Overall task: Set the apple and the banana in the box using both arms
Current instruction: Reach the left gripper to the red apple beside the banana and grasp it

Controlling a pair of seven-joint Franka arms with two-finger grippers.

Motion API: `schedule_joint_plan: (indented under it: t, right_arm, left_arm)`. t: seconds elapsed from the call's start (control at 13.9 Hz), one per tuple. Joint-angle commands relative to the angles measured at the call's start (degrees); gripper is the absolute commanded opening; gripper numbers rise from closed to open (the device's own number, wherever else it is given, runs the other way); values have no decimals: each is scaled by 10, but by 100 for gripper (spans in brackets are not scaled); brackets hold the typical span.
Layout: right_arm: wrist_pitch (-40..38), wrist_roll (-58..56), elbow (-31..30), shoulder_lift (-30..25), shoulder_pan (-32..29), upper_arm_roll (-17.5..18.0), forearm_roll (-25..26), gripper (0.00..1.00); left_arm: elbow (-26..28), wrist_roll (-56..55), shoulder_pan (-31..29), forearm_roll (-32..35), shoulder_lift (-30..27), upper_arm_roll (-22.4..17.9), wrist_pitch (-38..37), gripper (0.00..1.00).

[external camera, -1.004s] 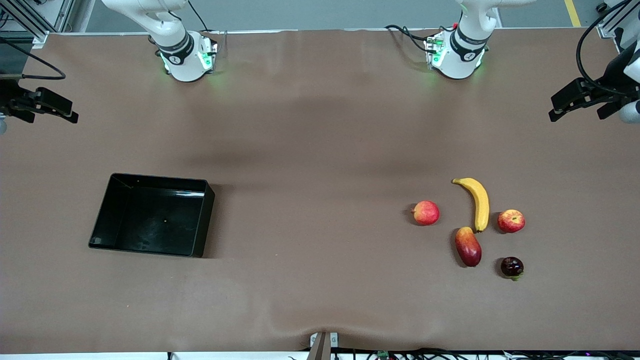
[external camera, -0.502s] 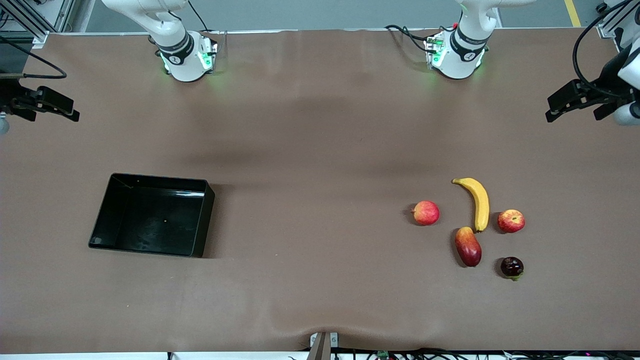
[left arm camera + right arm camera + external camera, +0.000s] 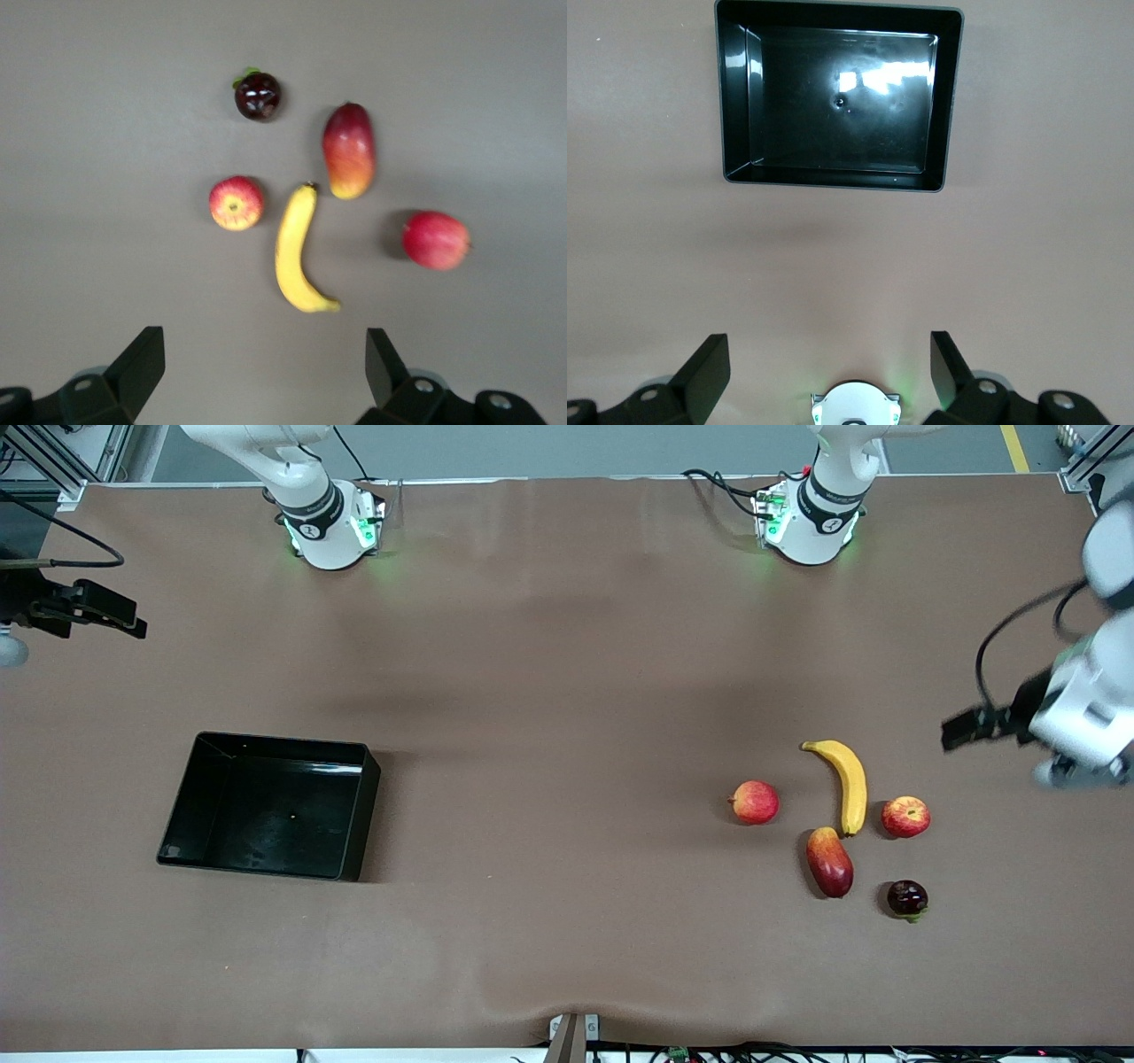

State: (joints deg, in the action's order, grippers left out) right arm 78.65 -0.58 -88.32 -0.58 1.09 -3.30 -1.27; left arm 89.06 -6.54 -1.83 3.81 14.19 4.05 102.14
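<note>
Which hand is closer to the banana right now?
The left hand, open, over the table near the banana at the left arm's end. The right hand, open, is at the right arm's end, much farther off.

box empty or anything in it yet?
Empty. The box shows only bare glossy black floor with glare in the right wrist view; the apple and banana lie on the table.

Nothing readable is showing anywhere from where I'm standing. The dark bands on the arm bases (image 3: 330, 522) are carrying small white marks, but they are staying too tiny to make out as letters.
</note>
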Motion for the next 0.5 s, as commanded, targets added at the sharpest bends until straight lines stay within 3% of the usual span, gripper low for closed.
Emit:
schedule_joint_plan:
  t: [0.0, 0.43]
  right_arm:
    - [-3, -6, -2, 1, 3, 3, 5, 100]
    - [-48, 1, 0, -3, 3, 2, 1, 100]
  left_arm:
    - [-2, 6, -15, 36, 65, 2, 75, 100]
    - [9, 6, -70, 62, 204, 1, 255, 100]
